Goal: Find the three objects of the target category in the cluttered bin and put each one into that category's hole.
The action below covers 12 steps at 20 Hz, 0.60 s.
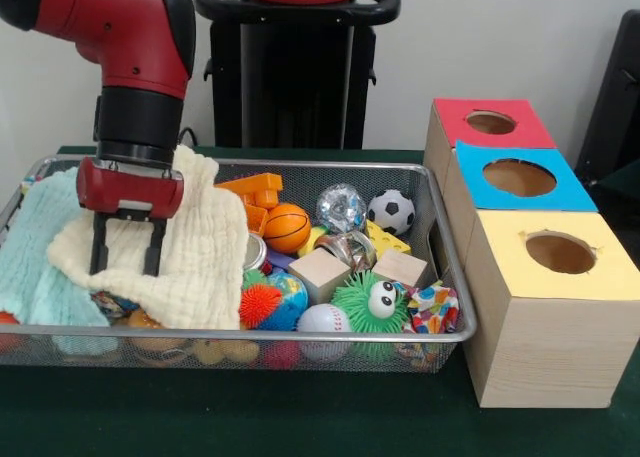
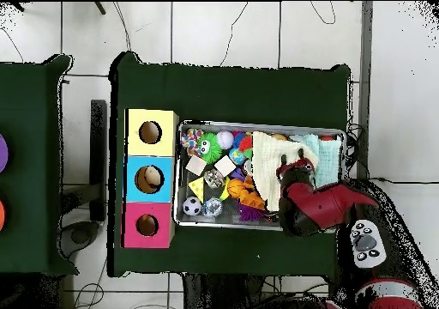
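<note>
A wire mesh bin [image 1: 455, 277] [image 2: 261, 223] is full of toys. My gripper [image 1: 126, 249] [image 2: 294, 163] hangs open over the bin's left part in the front view, fingers [image 1: 98, 247] spread apart just in front of a cream cloth [image 1: 200, 252] [image 2: 270, 164]. I cannot tell whether the tips touch the cloth, and nothing is between them. Beside the cloth lie a basketball [image 1: 287, 227], a soccer ball [image 1: 391, 211], a baseball [image 1: 323, 320], a green fuzzy ball with eyes [image 1: 368, 302], two wooden blocks [image 1: 320, 272] and a yellow cheese wedge [image 1: 388, 241].
A light blue cloth [image 1: 35, 272] [image 2: 319, 147] covers the bin's end beside the cream one. Three wooden boxes with holes stand next to the bin: red [image 1: 490, 122] [image 2: 147, 225], blue [image 1: 520, 177] [image 2: 150, 178] and yellow [image 1: 560, 252] [image 2: 151, 132]. The cloths hide what lies under them.
</note>
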Available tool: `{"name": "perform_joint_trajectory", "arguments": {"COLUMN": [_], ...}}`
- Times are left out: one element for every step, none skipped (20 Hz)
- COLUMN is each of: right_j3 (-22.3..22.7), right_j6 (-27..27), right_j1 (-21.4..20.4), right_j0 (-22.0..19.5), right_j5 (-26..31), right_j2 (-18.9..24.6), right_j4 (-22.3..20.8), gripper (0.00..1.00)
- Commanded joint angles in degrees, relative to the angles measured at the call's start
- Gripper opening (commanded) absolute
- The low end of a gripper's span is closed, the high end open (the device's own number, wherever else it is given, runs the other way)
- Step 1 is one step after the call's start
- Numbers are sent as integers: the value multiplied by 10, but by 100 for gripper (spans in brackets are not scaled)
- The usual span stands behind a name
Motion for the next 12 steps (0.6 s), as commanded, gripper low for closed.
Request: {"name": "perform_joint_trajectory", "arguments": {"right_j3": [-31, -30, -29, -28, -27, -26, -25, -24, -23, -22, -21, -20], "right_j6": [-15, -15, -15, -14, -13, -13, -13, -12, -12, -12, -12, -13], "right_j1": [110, 110, 109, 109, 109, 108, 108, 108, 107, 107, 106, 105], "right_j0": [-22, -23, -25, -24, -23, -24, -25, -24, -24, -24, -24, -24], "right_j5": [118, 120, 122, 125, 127, 128, 129, 128, 128, 128, 129, 131], "right_j2": [55, 56, 57, 56, 56, 56, 57, 56, 57, 57, 57, 57], "right_j4": [-13, -11, -9, -6, -4, -3, -3, -3, -2, -2, -2, -1], "gripper": [0, 0, 0, 0, 0, 0, 0, 0, 0, 0, 0, 0]}}
